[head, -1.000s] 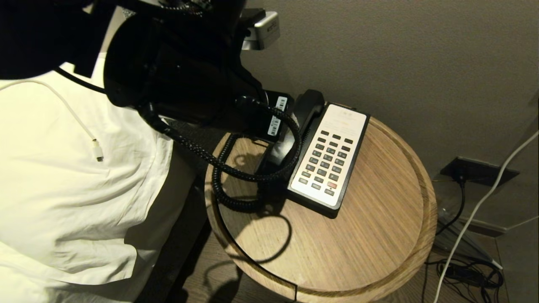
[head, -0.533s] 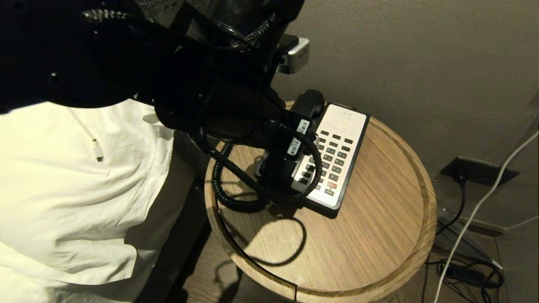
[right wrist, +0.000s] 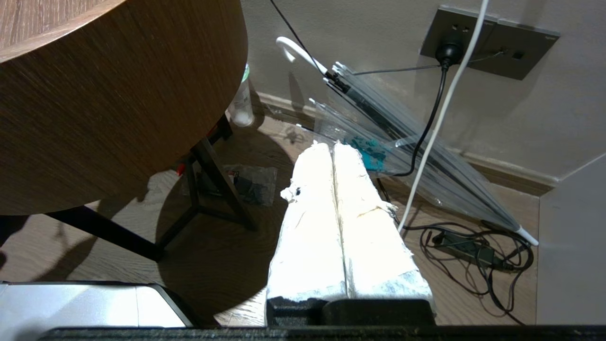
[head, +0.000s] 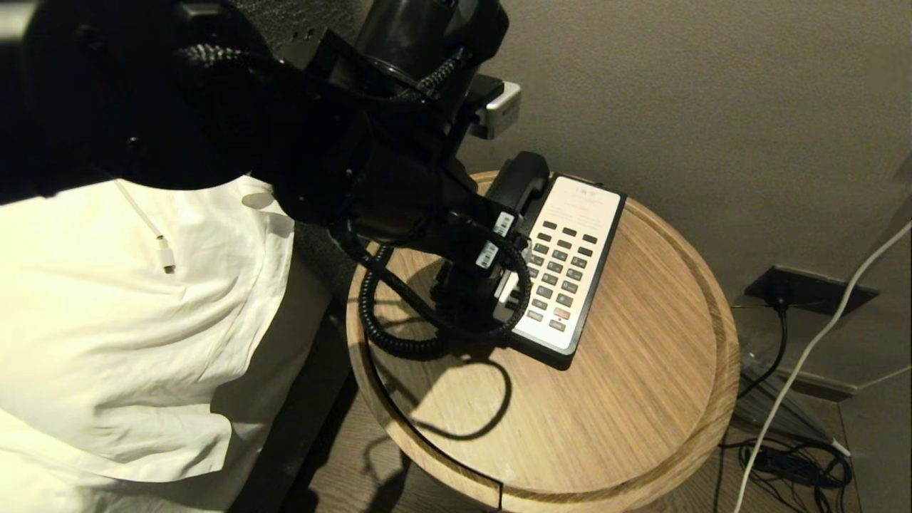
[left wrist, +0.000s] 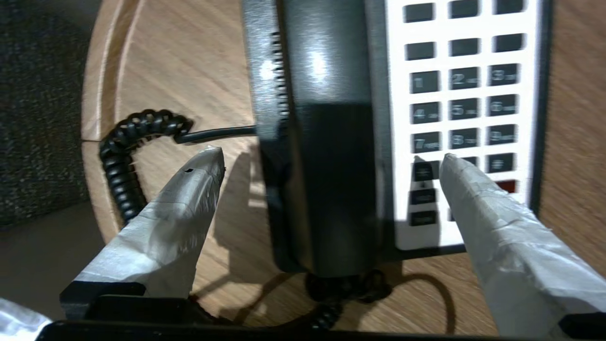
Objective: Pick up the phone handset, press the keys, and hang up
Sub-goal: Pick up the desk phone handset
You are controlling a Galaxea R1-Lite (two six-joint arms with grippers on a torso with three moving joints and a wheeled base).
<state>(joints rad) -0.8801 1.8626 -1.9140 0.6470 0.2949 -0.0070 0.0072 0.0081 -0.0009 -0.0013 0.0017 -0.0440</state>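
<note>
Phone handset (left wrist: 326, 156) on its cradle between spread left tool (left wrist: 331, 158) fingers, coiled cord (left wrist: 125, 156) alongside.

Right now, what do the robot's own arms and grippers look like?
The left arm is bulky glossy black, with a black braided cable looping off it, white barcode stickers near the wrist and a small silver camera box. Both the left gripper and right gripper have tapered fingers wrapped in whitish tape.
</note>
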